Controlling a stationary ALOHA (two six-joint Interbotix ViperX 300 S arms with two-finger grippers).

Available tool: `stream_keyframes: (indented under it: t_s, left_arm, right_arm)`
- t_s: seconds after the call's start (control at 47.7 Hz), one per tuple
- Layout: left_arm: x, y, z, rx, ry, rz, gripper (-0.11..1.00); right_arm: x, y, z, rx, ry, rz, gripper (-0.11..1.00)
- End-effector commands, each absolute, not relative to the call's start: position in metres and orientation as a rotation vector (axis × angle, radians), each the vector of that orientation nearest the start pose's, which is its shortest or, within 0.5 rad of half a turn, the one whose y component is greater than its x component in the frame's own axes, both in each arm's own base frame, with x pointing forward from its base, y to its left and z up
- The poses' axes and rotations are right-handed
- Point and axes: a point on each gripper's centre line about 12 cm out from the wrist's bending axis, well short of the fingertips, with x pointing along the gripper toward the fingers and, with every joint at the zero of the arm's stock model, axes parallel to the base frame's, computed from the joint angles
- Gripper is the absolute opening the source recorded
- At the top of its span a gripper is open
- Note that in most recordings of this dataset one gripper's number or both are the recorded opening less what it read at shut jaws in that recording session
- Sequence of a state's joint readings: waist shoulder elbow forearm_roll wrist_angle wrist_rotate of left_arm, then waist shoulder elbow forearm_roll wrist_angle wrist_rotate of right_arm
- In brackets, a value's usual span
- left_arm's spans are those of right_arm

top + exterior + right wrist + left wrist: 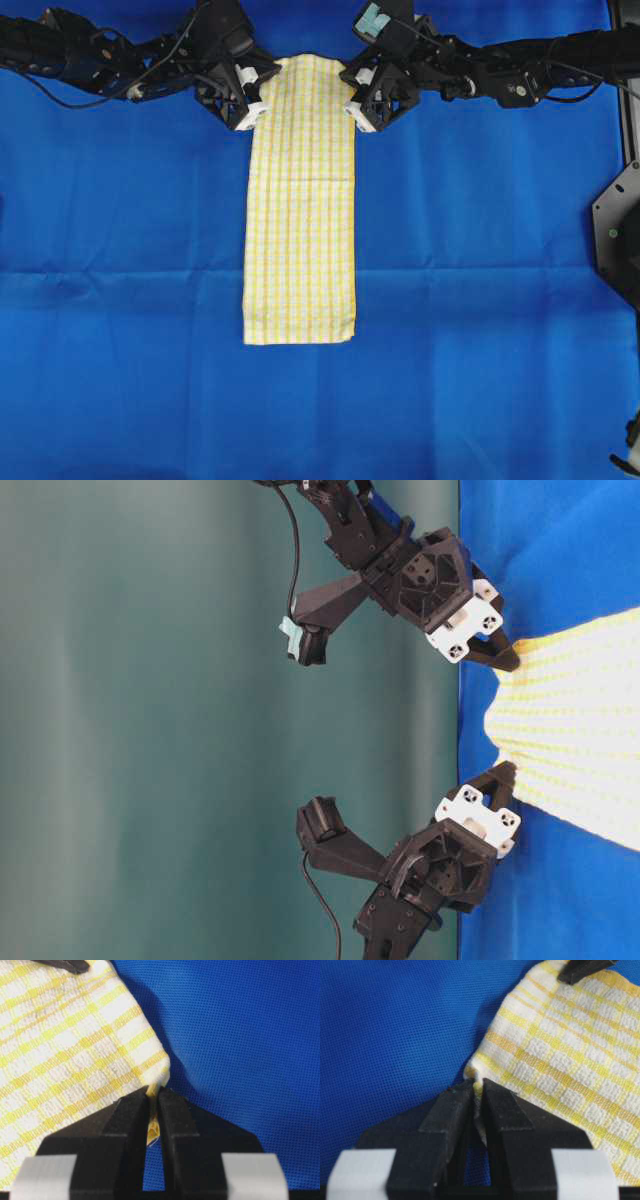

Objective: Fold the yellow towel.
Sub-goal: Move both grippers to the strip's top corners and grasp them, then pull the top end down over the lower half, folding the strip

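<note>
The yellow towel (300,200) lies as a long narrow strip on the blue cloth, running from the far edge toward the near side. My left gripper (252,110) is shut on its far left corner, and the left wrist view shows the corner pinched between the black fingertips (477,1087). My right gripper (358,112) is shut on the far right corner, where a yellow hem sticks through the jaws (153,1091). From table level, both grippers (503,775) (505,658) pull the towel end (570,740) in and slightly up. The near end lies flat.
A large blue cloth (120,300) covers the whole table, with a crease line across its middle. A black mount (618,230) sits at the right edge. Both arms stretch in from the far corners. A green wall (150,730) stands behind.
</note>
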State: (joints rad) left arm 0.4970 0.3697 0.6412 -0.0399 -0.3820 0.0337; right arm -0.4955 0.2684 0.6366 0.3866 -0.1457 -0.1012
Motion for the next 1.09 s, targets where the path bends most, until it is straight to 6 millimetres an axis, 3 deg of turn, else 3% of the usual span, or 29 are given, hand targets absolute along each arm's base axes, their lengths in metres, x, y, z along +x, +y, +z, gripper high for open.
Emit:
stream_keyframes:
  t_s: [0.0, 0.461, 0.775, 0.943, 1.069]
  left_arm:
    - [0.362, 0.207, 0.058, -0.165, 0.639, 0.513, 0.04]
    - [0.361, 0.212, 0.105, -0.138, 0.558, 0.524, 0.04]
    - [0.36, 0.212, 0.115, -0.107, 0.568, 0.513, 0.04]
    - [0.359, 0.192, 0.131, -0.099, 0.576, 0.473, 0.04]
    - [0.357, 0.165, 0.143, -0.083, 0.572, 0.417, 0.04]
  right_arm:
    - [0.355, -0.202, 0.089, 0.435, 0.662, -0.637, 0.05]
    - [0.351, -0.211, 0.122, 0.411, 0.581, -0.649, 0.05]
    - [0.35, -0.212, 0.131, 0.406, 0.562, -0.65, 0.05]
    - [0.349, -0.197, 0.141, 0.403, 0.546, -0.621, 0.05]
    - [0.348, -0.17, 0.151, 0.392, 0.541, -0.563, 0.05]
